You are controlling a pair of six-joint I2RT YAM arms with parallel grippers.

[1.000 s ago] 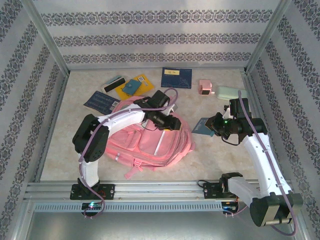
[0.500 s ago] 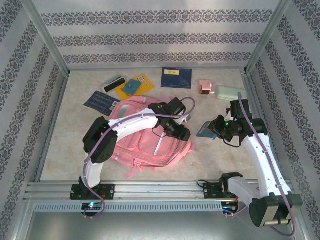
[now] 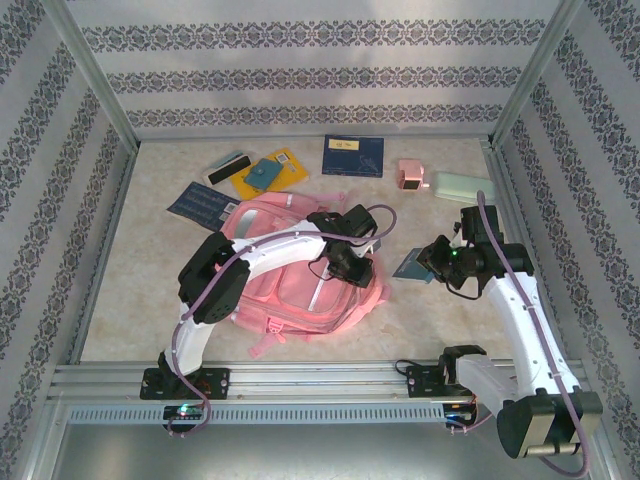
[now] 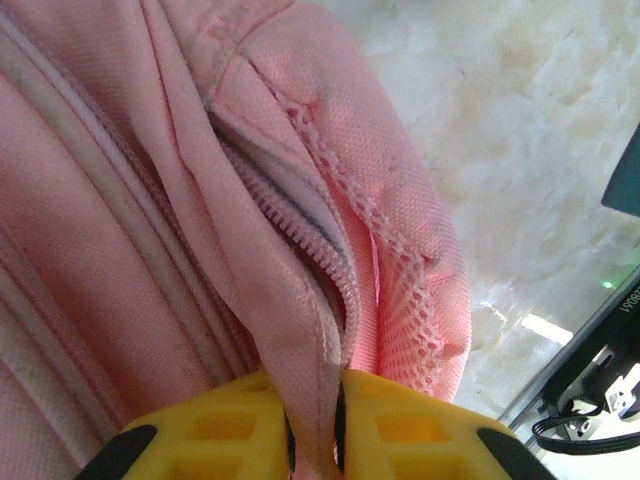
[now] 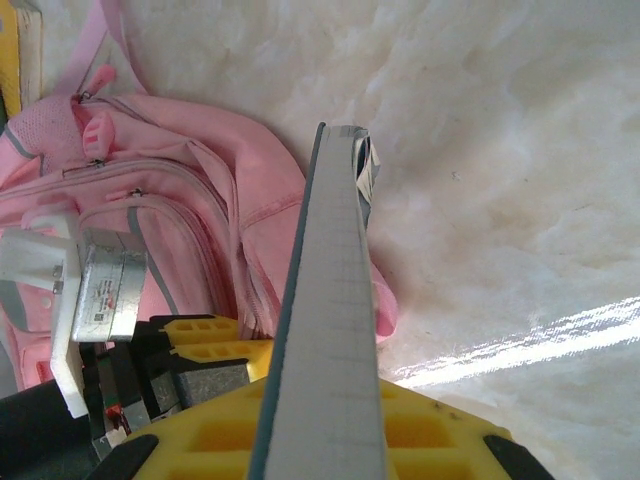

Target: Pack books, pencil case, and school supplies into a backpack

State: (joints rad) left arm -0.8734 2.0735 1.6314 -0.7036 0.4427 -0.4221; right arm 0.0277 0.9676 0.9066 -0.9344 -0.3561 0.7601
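The big pink backpack [image 3: 290, 285] lies flat near the middle of the table [image 3: 130, 290]. The left gripper [image 4: 315, 425] is shut tight on a fold of pink cloth at the edge of the backpack's zip opening. The fold is on the side of the bag nearest the right arm, and it is squeezed between the two yellow fingers [image 4: 220, 425]. The right gripper [image 5: 320, 420] is closed on a thin blue-grey book [image 5: 325, 300]. It holds the book up off the table, just beside that same side of the backpack. I cannot tell if the book touches the bag. The other things lie on the table behind the backpack. A navy book [image 3: 352, 156] with a yellow label is at the back. A yellow book [image 3: 285, 172] has a small teal piece [image 3: 264, 174] on top, and a black-and-white bar [image 3: 228, 167] lies beside it. A dark blue patterned book [image 3: 203, 203] is close to the bag's top left corner. The pink block [image 3: 409, 175] and the mint-green pencil case [image 3: 460, 184] sit near the right wall.
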